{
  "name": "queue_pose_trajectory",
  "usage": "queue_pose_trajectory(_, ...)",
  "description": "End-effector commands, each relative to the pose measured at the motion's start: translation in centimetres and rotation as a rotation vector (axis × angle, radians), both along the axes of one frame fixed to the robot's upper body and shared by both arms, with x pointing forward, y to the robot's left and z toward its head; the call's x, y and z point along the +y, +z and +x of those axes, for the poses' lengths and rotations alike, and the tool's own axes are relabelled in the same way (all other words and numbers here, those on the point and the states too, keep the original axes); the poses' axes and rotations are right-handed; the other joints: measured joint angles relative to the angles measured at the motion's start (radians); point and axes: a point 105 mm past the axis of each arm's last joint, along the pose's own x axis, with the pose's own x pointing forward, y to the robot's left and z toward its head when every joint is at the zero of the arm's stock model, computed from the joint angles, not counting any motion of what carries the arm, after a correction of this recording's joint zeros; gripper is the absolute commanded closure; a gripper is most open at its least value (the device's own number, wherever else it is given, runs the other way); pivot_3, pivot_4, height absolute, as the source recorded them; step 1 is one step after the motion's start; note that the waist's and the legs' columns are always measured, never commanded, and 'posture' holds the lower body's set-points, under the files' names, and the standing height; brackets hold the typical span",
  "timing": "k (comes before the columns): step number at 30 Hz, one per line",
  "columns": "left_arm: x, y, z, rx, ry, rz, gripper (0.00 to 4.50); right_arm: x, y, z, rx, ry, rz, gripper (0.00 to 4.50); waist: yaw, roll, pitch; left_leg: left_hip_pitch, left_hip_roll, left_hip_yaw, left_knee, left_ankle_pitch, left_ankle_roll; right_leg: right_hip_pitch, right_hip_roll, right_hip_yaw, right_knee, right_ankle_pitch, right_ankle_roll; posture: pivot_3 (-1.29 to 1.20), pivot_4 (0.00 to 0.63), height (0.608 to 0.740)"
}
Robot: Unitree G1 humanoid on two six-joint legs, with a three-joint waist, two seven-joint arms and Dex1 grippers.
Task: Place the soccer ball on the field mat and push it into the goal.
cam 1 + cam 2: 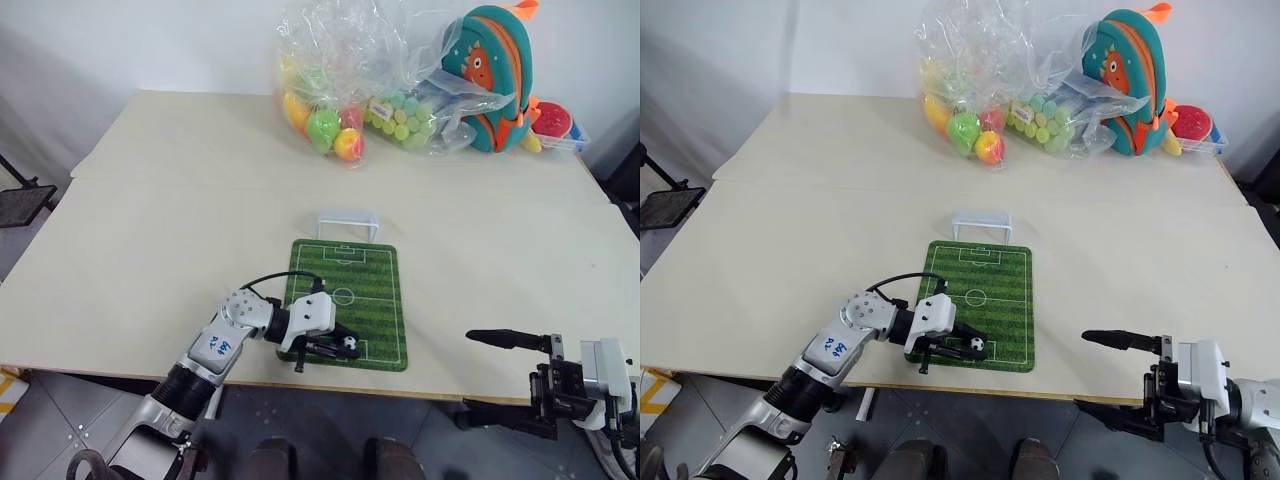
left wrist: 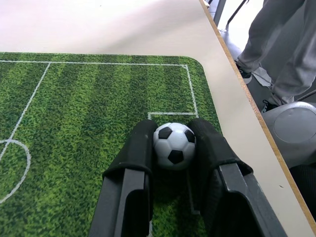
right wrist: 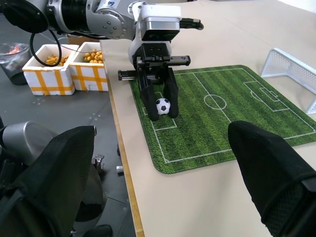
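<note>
Glossy round soccer ball [image 2: 174,145] on grass-textured field mat [image 2: 84,128].

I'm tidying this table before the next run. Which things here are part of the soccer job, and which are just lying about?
Part of the job:
soccer ball, clamped in the left gripper over the mat's near end
field mat
goal, at the mat's far end

Lying about:
bags of toy fruit
dinosaur backpack
clear container
right gripper, open, off the table's edge
</note>
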Motion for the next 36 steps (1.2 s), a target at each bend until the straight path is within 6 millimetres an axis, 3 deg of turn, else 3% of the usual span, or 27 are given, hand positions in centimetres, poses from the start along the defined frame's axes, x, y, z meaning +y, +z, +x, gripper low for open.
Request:
queue_pose_trajectory(1,-0.4,0.3,-0.6,-0.004,-0.035,-0.013,2.89,0.2,0.6,-0.3,-0.036,0.001,0.003,0.00,0.000,0.000,0.000,0.000,0.000,0.000,0.000,0.000,0.000,0.000,0.000,0.000,0.000,0.000,0.000,0.00,0.150,0.740)
queue_pose_trajectory(6,-0.8,1.2,-0.5,-0.028,-0.035,-0.076,1.49,0.1,0.3,-0.5,-0.029,-0.004,0.007,0.00,0.000,0.000,0.000,0.000,0.000,0.000,0.000,0.000,0.000,0.001,0.000,0.000,-0.001,0.000,0.000,0.00,0.150,0.740)
queue_pose_trajectory(13,-0.5,1.7,-0.8,-0.031,-0.051,-0.093,1.49,0.2,-0.2,-0.3,-0.020,-0.001,0.016,0.00,-0.001,0.000,0.000,0.000,0.000,0.000,0.000,0.000,0.000,0.001,0.000,0.000,0.000,0.000,0.000,0.00,0.150,0.740)
queue_pose_trajectory(19,-0.1,4.2,-0.4,-0.043,-0.022,-0.223,1.49,0.4,-0.7,-0.4,-0.006,0.010,0.028,0.00,-0.001,0.000,0.000,0.000,0.000,-0.001,0.000,0.000,0.000,0.001,0.000,-0.001,-0.001,0.000,0.000,0.00,0.150,0.740)
queue_pose_trajectory(23,2.3,6.4,-1.2,-0.064,-0.092,-0.313,1.49,0.4,-0.4,-0.2,-0.021,0.007,0.040,0.00,-0.004,0.000,0.000,0.000,0.000,-0.001,0.000,0.000,0.000,0.001,0.000,-0.001,-0.001,0.000,0.000,0.00,0.150,0.740)
queue_pose_trajectory(25,4.5,7.1,-1.7,-0.064,-0.106,-0.311,1.49,0.2,0.2,0.1,-0.053,-0.004,0.054,0.00,-0.006,0.001,0.000,0.001,0.000,-0.001,0.000,0.000,0.000,0.002,0.000,-0.001,-0.001,0.000,0.000,0.00,0.150,0.740)
queue_pose_trajectory(27,7.9,6.3,-2.8,-0.043,-0.102,-0.217,1.49,-0.3,0.9,0.4,-0.095,-0.030,0.062,0.00,-0.013,0.002,-0.001,0.001,0.001,-0.001,-0.001,0.000,0.000,0.002,0.000,-0.001,-0.001,0.000,0.000,0.00,0.150,0.740)
queue_pose_trajectory(28,8.6,6.0,-3.2,-0.037,-0.101,-0.192,1.49,-0.4,0.9,0.4,-0.099,-0.028,0.058,0.00,-0.018,0.003,-0.001,0.002,0.001,-0.001,-0.001,0.000,0.000,0.001,0.001,-0.001,-0.001,0.000,0.000,0.00,0.150,0.740)
queue_pose_trajectory(32,10.5,3.6,-6.0,0.052,-0.082,-0.126,2.36,-1.6,0.7,0.2,-0.100,-0.019,0.009,0.00,-0.003,0.005,0.000,0.002,0.001,-0.002,-0.001,-0.001,0.001,0.004,0.000,-0.001,-0.003,0.000,0.000,0.00,0.150,0.740)
queue_pose_trajectory(36,9.1,1.8,-7.4,0.071,-0.059,-0.137,3.55,-2.8,-0.2,-0.1,-0.083,-0.005,-0.052,0.00,0.004,0.006,0.001,0.003,0.000,-0.005,0.001,-0.003,0.004,0.009,-0.001,-0.003,-0.008,0.001,0.002,0.00,0.150,0.740)
